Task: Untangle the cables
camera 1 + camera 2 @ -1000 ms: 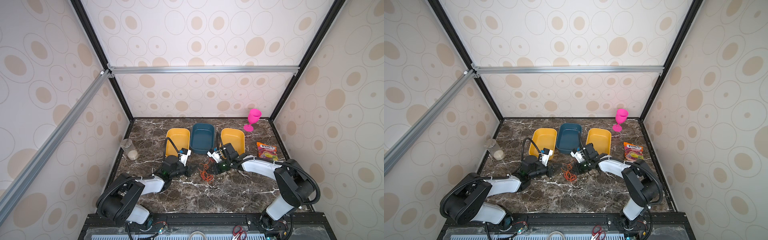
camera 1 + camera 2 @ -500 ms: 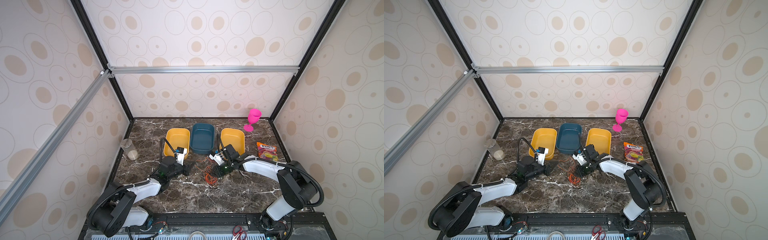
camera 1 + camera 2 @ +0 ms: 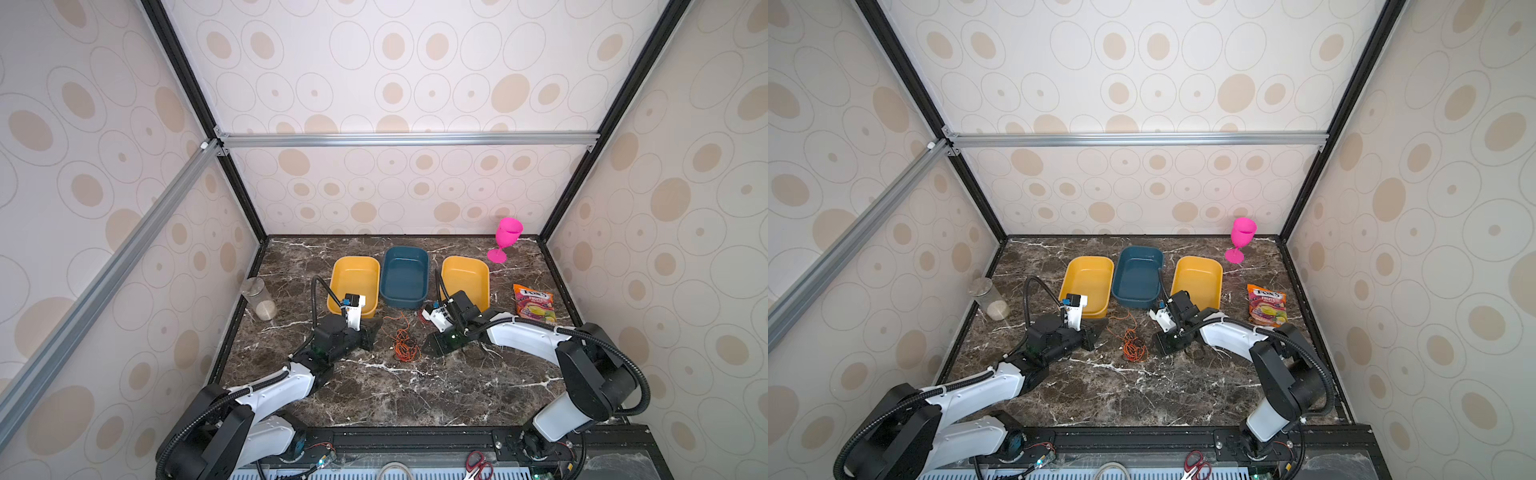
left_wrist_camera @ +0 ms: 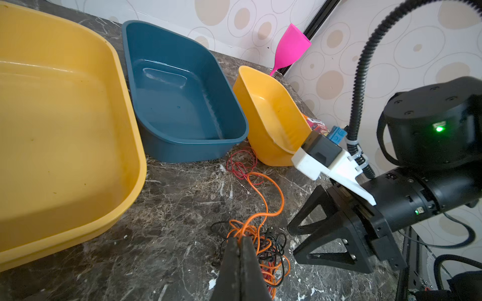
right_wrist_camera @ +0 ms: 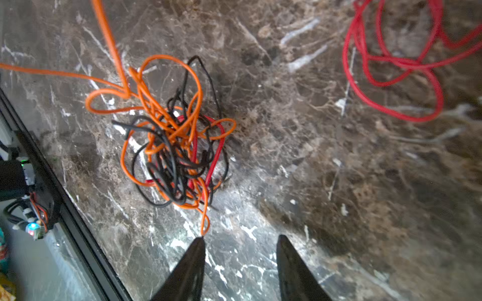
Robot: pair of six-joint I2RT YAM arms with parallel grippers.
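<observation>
Centrally, both arms reach low and forward, left gripper [image 4: 239,238] pinched shut on an orange strand of the cables [image 3: 405,347] tangled at its 3 o'clock, right gripper [image 5: 240,242] parted and empty at their 3 o'clock, black strands barely discernible in both top views.

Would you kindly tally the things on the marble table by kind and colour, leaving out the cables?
Yellow trays: 2
Blue tray: 1
Pink goblet: 1
Candy packet: 1
Clear jar: 1
Total: 6
</observation>
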